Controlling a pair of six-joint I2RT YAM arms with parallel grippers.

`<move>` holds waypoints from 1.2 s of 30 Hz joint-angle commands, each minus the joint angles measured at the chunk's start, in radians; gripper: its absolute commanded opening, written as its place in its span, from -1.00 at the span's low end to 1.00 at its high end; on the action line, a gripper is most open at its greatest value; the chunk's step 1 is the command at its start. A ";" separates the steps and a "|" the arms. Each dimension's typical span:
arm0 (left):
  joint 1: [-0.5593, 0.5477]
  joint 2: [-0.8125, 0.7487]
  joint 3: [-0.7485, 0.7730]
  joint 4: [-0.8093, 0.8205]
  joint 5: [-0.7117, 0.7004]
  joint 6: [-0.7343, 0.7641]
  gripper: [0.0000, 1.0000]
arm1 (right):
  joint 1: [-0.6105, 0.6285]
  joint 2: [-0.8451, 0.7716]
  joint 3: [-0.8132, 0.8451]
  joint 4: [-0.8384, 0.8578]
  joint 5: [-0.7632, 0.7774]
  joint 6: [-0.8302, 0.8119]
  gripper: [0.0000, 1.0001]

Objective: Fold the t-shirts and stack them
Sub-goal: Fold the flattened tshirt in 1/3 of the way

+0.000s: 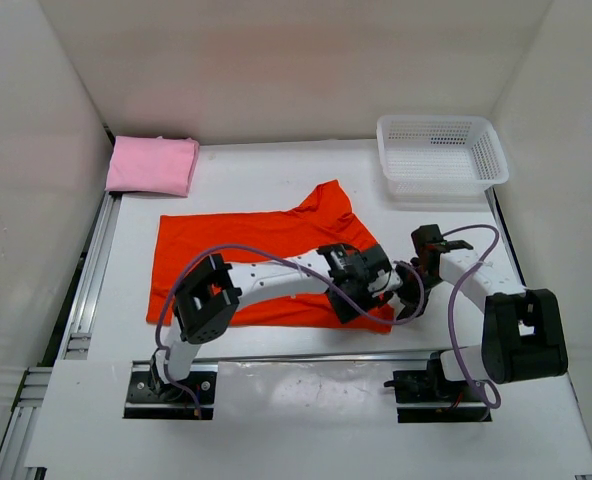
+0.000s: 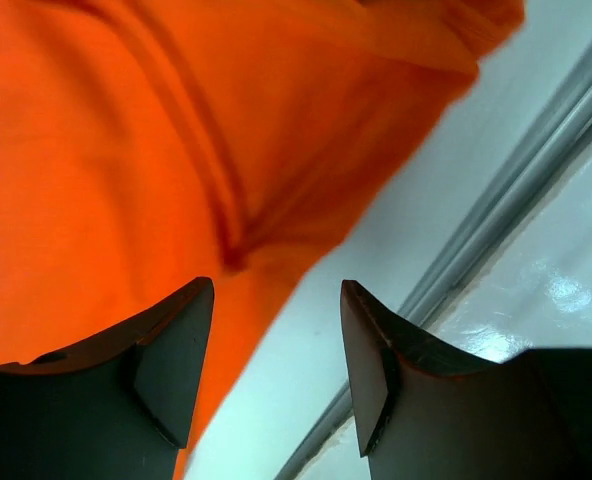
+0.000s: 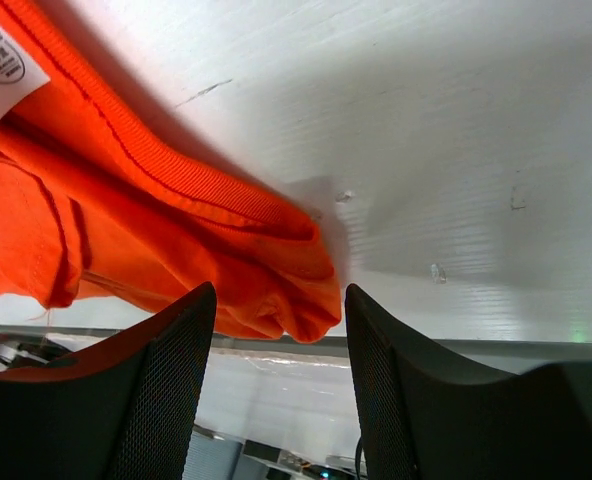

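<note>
Left tool [image 2: 276,290]: its two dark fingers stand apart with nothing between them. It hangs low over the orange-red t-shirt [image 2: 106,150], near the cloth's edge where bare white table [image 2: 396,240] shows.

Right tool [image 3: 281,295]: the fingers are likewise spread and grip nothing. A bunched fold of the same t-shirt lies just past the tips, with a ribbed edge [image 3: 176,180] and a white label [image 3: 1,60] running off toward 10 o'clock.

From above, both tools meet at about 5 o'clock on the table, at the t-shirt's near right corner. The t-shirt is spread mostly flat across the middle, reaching to 8 o'clock. A pink t-shirt [image 1: 153,165] sits folded at 10 o'clock. A white mesh basket [image 1: 441,150] stands at 1 o'clock. No black t-shirt is visible.

The cloth looks light, soft and limp, so it will likely sag and wrinkle when lifted. The ribbed edge and the corners seem the firmest places to pinch, one tool on each, to keep a fold straight.
</note>
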 commanded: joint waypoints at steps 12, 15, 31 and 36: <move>-0.014 0.015 -0.053 0.101 -0.144 -0.001 0.07 | -0.026 -0.077 -0.088 0.044 -0.051 0.030 0.19; -0.003 0.026 -0.079 0.101 -0.154 -0.001 0.07 | -0.026 -0.077 -0.088 0.044 -0.051 0.030 0.19; 0.046 0.045 0.000 0.026 -0.063 -0.001 -0.64 | -0.026 -0.057 -0.090 0.053 -0.030 0.019 0.04; 0.095 0.032 0.010 0.017 -0.063 -0.001 -0.80 | -0.026 -0.057 -0.079 0.042 -0.007 0.010 0.00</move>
